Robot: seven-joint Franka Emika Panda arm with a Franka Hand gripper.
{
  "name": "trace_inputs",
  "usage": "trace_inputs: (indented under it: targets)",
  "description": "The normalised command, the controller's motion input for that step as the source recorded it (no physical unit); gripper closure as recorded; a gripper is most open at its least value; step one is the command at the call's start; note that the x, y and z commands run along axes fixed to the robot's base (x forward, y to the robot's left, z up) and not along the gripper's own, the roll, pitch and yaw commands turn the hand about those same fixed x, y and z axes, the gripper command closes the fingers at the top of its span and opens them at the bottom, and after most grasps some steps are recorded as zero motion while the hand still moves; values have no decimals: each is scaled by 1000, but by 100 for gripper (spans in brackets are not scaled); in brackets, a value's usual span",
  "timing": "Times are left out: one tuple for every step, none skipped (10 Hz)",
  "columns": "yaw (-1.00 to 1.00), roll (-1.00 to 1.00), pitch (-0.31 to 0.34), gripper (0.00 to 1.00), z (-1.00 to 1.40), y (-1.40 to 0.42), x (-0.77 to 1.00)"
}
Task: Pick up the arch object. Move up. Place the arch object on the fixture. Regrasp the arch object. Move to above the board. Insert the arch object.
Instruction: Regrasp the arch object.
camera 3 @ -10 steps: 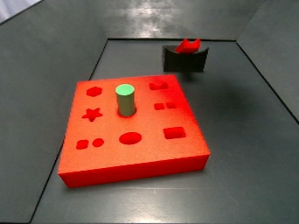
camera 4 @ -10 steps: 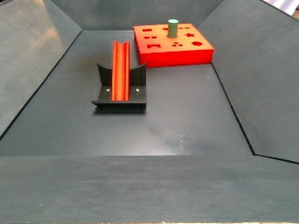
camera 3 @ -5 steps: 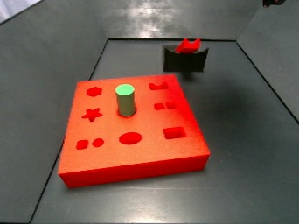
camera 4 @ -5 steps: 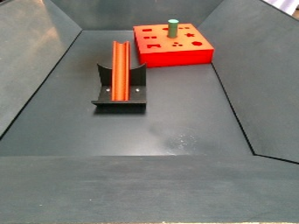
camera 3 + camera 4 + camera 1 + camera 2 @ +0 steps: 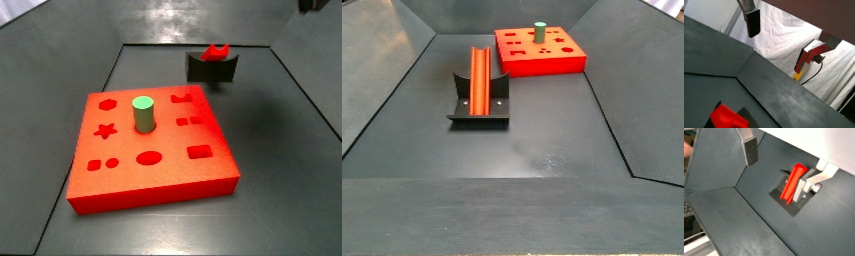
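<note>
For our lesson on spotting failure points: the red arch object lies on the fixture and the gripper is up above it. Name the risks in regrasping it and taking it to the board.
1. The arch object is long and slim and overhangs the fixture; an off-centre grasp could tip it.
2. The gripper is open with nothing between its fingers, set off from the bar in a wrist view; a poorly aligned descent could strike the fixture.
3. On the board, the green cylinder peg stands upright; the bar could hit it.

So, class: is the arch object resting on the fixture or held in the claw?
On the fixture. The arch object lies along the fixture; the claw is open above it, empty.
</note>
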Motion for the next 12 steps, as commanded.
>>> trace_inputs:
  targets:
    - [55,109,-59,0,-1000,40,45]
    - [48,91,-68,0,-1000,38,47]
    - [26,59,-82,0,-1000,36,53]
    - [12,52,-83,0,-1000,37,56]
    - [1,48,-84,0,-1000,33,60]
    - [-16,52,-76,0,-1000,31,64]
    - [-22,50,-67,0,-1000,28,69]
    - [-25,51,-58,0,-1000,26,72]
    - [-30,49,-39,0,-859,18,74]
    - [-25,55,-22,0,-634,8,72]
    - [-20,57,-5,0,-470,2,71]
    - [-11,54,10,0,-316,1,75]
